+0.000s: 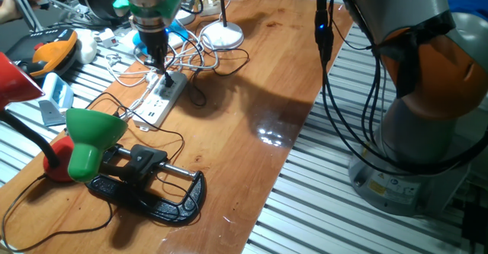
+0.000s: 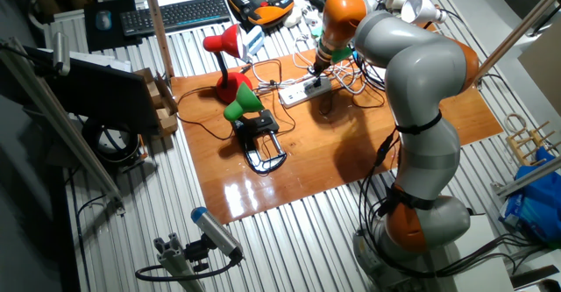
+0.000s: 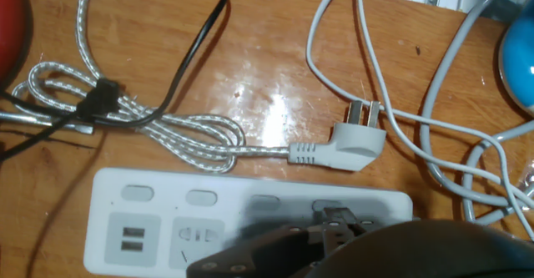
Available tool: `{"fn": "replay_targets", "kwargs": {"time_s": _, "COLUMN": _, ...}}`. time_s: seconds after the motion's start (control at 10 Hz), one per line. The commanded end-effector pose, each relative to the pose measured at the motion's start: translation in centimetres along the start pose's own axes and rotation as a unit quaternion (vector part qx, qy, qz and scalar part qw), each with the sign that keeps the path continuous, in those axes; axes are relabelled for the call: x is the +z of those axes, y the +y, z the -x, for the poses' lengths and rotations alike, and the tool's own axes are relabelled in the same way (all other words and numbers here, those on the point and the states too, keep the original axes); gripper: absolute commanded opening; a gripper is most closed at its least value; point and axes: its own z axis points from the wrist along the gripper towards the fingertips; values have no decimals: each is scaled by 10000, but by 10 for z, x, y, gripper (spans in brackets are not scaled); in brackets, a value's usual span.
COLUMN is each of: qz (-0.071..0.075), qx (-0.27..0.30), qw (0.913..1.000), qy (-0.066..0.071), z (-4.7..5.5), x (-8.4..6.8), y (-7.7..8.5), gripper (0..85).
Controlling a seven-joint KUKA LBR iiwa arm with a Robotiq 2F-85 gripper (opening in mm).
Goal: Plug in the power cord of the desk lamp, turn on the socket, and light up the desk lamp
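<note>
A glossy, varnished wooden table [image 1: 252, 94] sits on ribbed metal flooring. At the left of one fixed view stands a green-shaded clamp lamp [image 1: 91, 138] on a black clamp. Next comes the socket [image 1: 162, 99], a smooth white rectangular strip, with the gripper [image 1: 159, 68] directly above its far end; whether its fingers are spread or pinching something cannot be told. Thin black power cord [image 1: 200, 69] loops just beside it. Further right stands the desk lamp [image 1: 222, 33], its flat round white base matte.

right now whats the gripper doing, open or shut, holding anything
Gripper: down at the power strip, over its outlets; whether it is open, shut or holding the plug cannot be told.
</note>
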Motion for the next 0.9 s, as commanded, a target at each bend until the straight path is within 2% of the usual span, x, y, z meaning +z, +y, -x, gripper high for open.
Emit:
{"fn": "replay_targets", "kwargs": {"time_s": 0.0, "qz": 5, "qx": 32, "qw": 10000, "qy": -9, "z": -5, "x": 0, "y": 1, "gripper": 0}}
{"fn": "replay_targets", "kwargs": {"time_s": 0.2, "qz": -42, "qx": 87, "qw": 10000, "qy": -5, "z": -7, "x": 0, "y": 2, "gripper": 0}}
{"fn": "replay_targets", "kwargs": {"time_s": 0.4, "qz": -162, "qx": 142, "qw": 9998, "qy": -16, "z": 0, "x": 0, "y": 3, "gripper": 0}}
{"fn": "replay_targets", "kwargs": {"time_s": 0.6, "qz": -87, "qx": 168, "qw": 9998, "qy": -66, "z": 3, "x": 5, "y": 4, "gripper": 0}}
{"fn": "replay_targets", "kwargs": {"time_s": 0.8, "qz": -60, "qx": 171, "qw": 9998, "qy": -49, "z": 3, "x": 12, "y": 3, "gripper": 0}}
